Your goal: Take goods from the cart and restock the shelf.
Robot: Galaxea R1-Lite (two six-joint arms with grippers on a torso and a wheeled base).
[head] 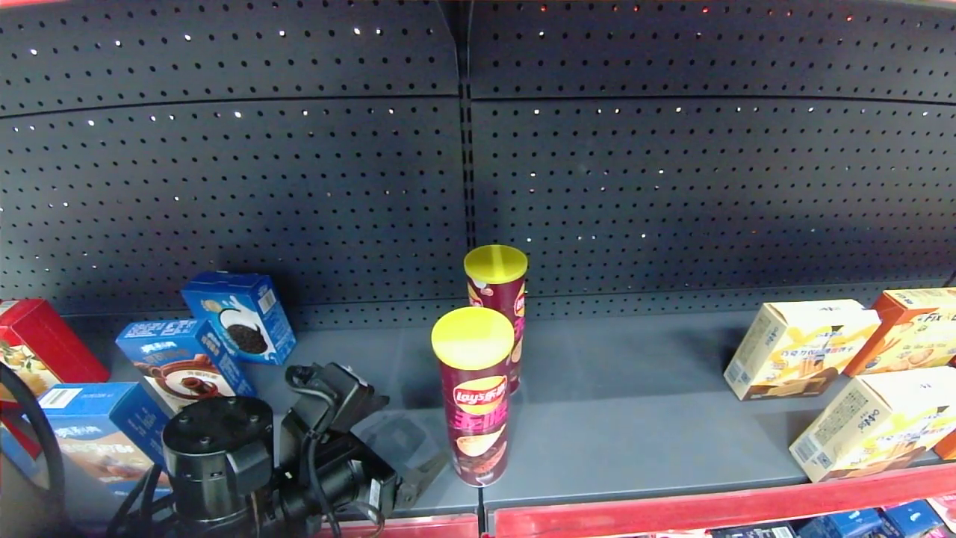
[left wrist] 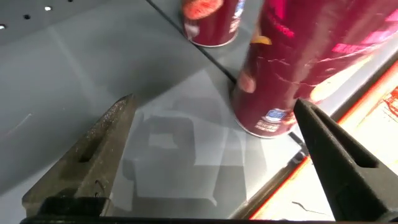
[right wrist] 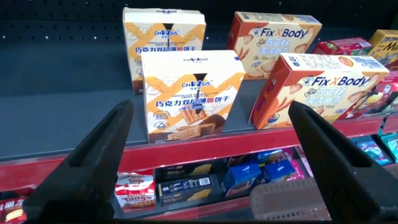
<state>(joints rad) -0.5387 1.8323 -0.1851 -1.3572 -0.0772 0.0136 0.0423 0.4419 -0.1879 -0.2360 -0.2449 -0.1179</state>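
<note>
On the grey shelf (head: 635,418), at centre frame of the head view, two tall maroon chip cans with yellow lids stand upright one behind the other: the front chip can (head: 473,396) near the red edge strip (head: 709,508), the rear chip can (head: 497,299) close to the perforated back panel (head: 672,187). The two cans do not touch.

At lower left the left hand (left wrist: 214,109) is released and empty, low over the shelf. The front chip can stands just beside one finger (left wrist: 323,155), not between the pair.

Left of the cans are three blue cookie boxes (head: 239,317), tilted, with a red box (head: 45,347) at the frame edge. At far right lie cream biscuit boxes (head: 803,347) and orange biscuit boxes (head: 911,329). Bare shelf separates both groups from the cans.

The right hand (right wrist: 211,111) is released and empty, facing the cream and orange boxes from in front of the shelf. Below the strip, a lower shelf (right wrist: 186,186) carries more packets.

Labels: each can bears a round red-and-yellow emblem, the rear blue box pictures a dark cookie, and the cream boxes picture chocolate-dipped sticks.
</note>
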